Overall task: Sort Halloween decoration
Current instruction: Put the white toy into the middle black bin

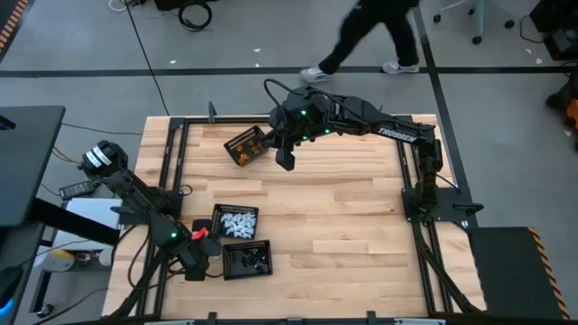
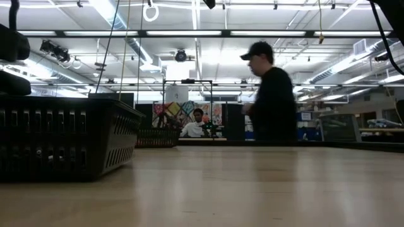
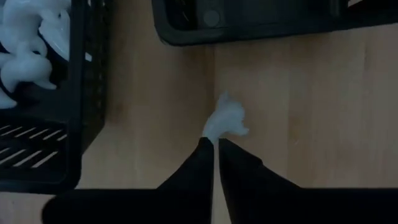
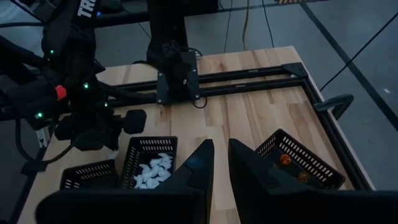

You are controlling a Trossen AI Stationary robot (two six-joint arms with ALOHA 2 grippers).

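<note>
My left gripper (image 3: 216, 144) is at the table's near left, pointing steeply down, shut on a small white decoration piece (image 3: 227, 117). It is just left of the mesh basket of white pieces (image 1: 237, 223), and the basket of black pieces (image 1: 247, 259) stands nearer the front edge. A third basket (image 1: 246, 146) at the far left holds orange pieces (image 4: 285, 160). My right gripper (image 4: 221, 152) hangs high over the far middle of the table. Its fingers stand a narrow gap apart with nothing between them. My left gripper pinches the white piece by its lower end (image 3: 214, 132) between the very tips of its two fingers, coming from above and pointing steeply down. The rest of the piece sticks out beyond the fingertips over the bare wood. Whether it is lifted clear, I cannot tell.
Black frame rails (image 1: 172, 153) run along the table's left, far and right sides. In the low view a black basket (image 2: 63, 139) fills the left. A person (image 2: 271, 101) walks past behind the table's far edge. Bare wood (image 1: 343, 217) spreads over the middle and right.
</note>
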